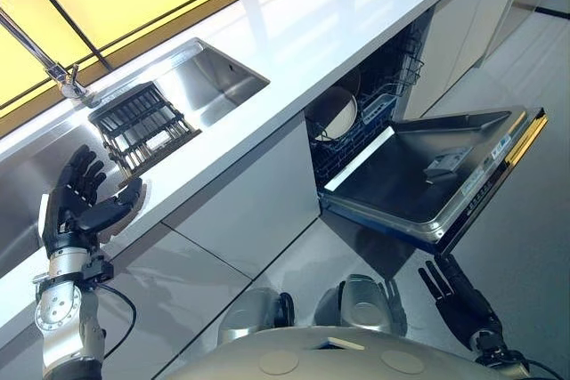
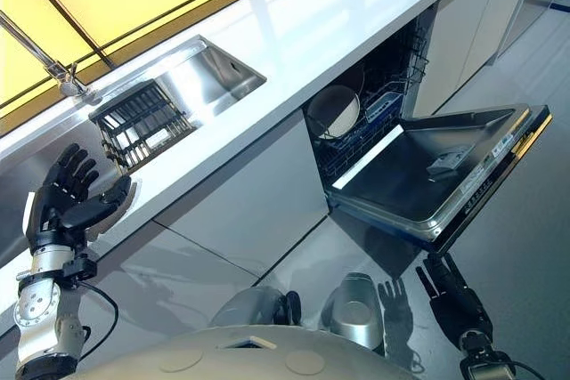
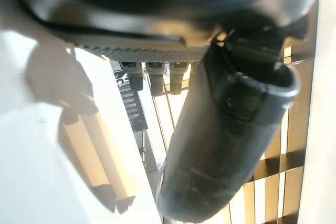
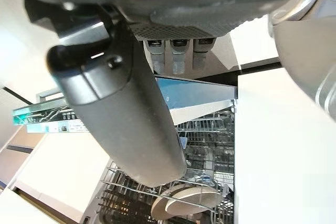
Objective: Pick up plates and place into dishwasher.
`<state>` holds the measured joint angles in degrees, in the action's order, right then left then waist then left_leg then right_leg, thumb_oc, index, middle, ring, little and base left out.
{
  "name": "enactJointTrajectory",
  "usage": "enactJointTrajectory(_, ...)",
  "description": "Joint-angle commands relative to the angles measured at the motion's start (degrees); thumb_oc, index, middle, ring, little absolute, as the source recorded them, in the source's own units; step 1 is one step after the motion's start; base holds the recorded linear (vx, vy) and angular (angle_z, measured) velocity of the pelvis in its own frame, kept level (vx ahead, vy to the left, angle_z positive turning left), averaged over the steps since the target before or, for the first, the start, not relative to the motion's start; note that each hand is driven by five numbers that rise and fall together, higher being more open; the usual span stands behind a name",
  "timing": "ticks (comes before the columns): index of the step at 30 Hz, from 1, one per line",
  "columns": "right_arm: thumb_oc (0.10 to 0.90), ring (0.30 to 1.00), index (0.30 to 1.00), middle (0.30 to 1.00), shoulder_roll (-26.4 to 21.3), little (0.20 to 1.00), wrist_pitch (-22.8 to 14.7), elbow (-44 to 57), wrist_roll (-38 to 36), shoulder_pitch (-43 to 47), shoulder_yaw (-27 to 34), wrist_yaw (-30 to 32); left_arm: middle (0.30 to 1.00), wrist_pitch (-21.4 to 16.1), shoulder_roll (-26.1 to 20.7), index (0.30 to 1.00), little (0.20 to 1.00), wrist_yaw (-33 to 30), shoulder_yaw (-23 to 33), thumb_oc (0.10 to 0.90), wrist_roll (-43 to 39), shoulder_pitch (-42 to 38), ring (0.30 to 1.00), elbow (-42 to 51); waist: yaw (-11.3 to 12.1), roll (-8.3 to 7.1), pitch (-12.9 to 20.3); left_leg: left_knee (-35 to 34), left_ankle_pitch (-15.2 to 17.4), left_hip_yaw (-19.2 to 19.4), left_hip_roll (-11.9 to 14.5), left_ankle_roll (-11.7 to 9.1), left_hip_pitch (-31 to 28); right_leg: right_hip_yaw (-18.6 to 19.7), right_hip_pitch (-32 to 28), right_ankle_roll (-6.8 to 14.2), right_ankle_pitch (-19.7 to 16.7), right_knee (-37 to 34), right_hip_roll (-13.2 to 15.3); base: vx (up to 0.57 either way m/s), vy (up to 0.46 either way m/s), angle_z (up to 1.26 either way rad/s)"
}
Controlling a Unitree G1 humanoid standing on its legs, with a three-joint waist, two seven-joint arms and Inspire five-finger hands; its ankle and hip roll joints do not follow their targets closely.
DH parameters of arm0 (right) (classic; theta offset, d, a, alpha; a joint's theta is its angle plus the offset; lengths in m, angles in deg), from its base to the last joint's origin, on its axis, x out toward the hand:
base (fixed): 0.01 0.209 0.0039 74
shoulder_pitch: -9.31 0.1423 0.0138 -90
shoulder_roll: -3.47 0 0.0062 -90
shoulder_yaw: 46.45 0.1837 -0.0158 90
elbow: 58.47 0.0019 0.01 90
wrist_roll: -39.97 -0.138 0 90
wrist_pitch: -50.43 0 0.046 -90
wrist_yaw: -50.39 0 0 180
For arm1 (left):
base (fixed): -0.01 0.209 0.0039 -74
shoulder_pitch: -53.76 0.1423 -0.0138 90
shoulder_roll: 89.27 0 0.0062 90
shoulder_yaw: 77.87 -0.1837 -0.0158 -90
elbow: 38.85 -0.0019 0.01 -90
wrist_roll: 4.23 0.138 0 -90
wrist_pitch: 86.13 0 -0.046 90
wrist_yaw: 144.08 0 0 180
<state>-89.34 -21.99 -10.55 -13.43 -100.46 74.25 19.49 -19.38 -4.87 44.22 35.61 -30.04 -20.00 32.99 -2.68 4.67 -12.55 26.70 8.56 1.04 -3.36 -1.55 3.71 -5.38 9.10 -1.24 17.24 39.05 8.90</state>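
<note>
Dishwasher [image 1: 419, 166] at centre right, door dropped flat, two plates [image 1: 336, 114] upright in the lower rack; dark drying rack [image 1: 142, 126] at upper left across the sink [image 1: 218, 77]. Left hand [image 1: 82, 206] at lower left over the counter edge, fingers spread, holding nothing; right hand [image 1: 459, 295] at lower right, fingers straight, empty. No loose plate visible, so locate one near the rack before reaching, grasping by the rim.
</note>
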Motion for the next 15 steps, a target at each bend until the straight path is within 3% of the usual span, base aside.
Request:
enactJointTrajectory(1, 0.8, 0.9, 0.9, 0.9, 1.41, 0.9, 0.4, 6.06, -0.16, 2.5, -1.02, -8.57, 0.9, -5.12, -3.28, 0.9, 0.9, -2.43, 4.42, 0.8, 0.25, 3.93, 0.9, 0.59, 2.24, -0.21, 1.05, -1.04, -0.76, 0.26, -2.6, 4.9, 2.71, -0.52, 2.46, 0.65, -6.82, -3.96, -2.08, 0.01, 0.035, -0.02)
enactJointTrajectory(5, 0.8, 0.9, 0.9, 0.9, 1.49, 0.9, -0.58, 6.22, 0.05, 2.37, -1.32, -8.24, 0.9, -6.18, -3.73, 0.9, 0.9, -3.15, 4.76, 0.8, -0.79, 4.53, 0.9, 0.16, 2.24, 0.17, 1.0, -2.59, -0.88, 0.23, -2.76, 5.01, 1.31, -0.67, 1.59, 0.8, -6.86, -5.04, -2.07, -0.01, 0.029, 0.01)
enactJointTrajectory(8, 0.8, 0.9, 0.9, 0.9, 1.77, 0.9, -5.27, 5.84, 0.36, 2.15, -1.42, -5.1, 0.9, -6.68, -3.73, 0.9, 0.9, -2.82, 4.94, 0.8, -1.34, 4.76, 0.9, -0.13, 2.25, 0.38, 1.1, -3.74, -0.9, 0.17, -2.86, 5.02, 0.07, -0.73, 0.67, 1.0, -6.82, -5.74, -2.2, 0.0, 0.0, 0.0)
enactJointTrajectory(10, 0.8, 0.9, 0.9, 0.9, 1.96, 0.9, -11.32, 6.52, 3.53, 2.01, -1.41, 1.12, 0.9, -7.3, -3.63, 0.9, 0.9, -3.75, 4.54, 0.8, -1.32, 4.56, 0.9, -0.08, 2.04, 0.39, 1.25, -4.68, -0.98, 0.21, -2.85, 4.91, -0.8, -0.81, -0.16, 1.24, -6.94, -6.69, -2.26, 0.0, 0.0, 0.0)
enactJointTrajectory(12, 0.8, 0.9, 0.9, 0.9, 2.03, 0.9, -12.03, 7.39, 5.38, 2.05, -1.25, 4.87, 0.9, -7.89, -3.61, 0.9, 0.9, -4.47, 4.49, 0.8, -1.84, 4.46, 0.9, 0.29, 1.82, 0.43, 1.23, -5.69, -1.14, 0.22, -2.86, 4.96, -1.5, -0.74, -0.76, 1.34, -7.09, -7.71, -2.5, -0.07, -0.004, -0.02)
enactJointTrajectory(13, 0.8, 0.9, 0.9, 0.9, 1.85, 0.9, -13.81, 7.14, 8.38, 1.87, -1.12, 6.06, 0.9, -8.05, -3.58, 0.9, 0.9, -4.99, 4.71, 0.8, -1.78, 4.35, 0.9, 1.05, 1.71, 0.47, 1.26, -6.93, -1.33, 0.12, -2.82, 5.03, -2.37, -0.68, -1.4, 1.46, -7.23, -8.76, -2.78, -0.13, -0.027, -0.01)
enactJointTrajectory(15, 0.8, 0.9, 0.9, 0.9, 1.65, 0.9, -13.41, 6.42, 15.25, 1.77, -1.62, 9.17, 0.9, -8.22, -3.55, 0.9, 0.9, -5.81, 4.75, 0.8, -1.4, 3.84, 0.9, 1.66, 1.54, 0.36, 1.26, -8.21, -1.39, 0.11, -2.79, 4.93, -3.26, -0.63, -1.9, 1.82, -7.37, -9.91, -2.99, -0.12, -0.036, 0.02)
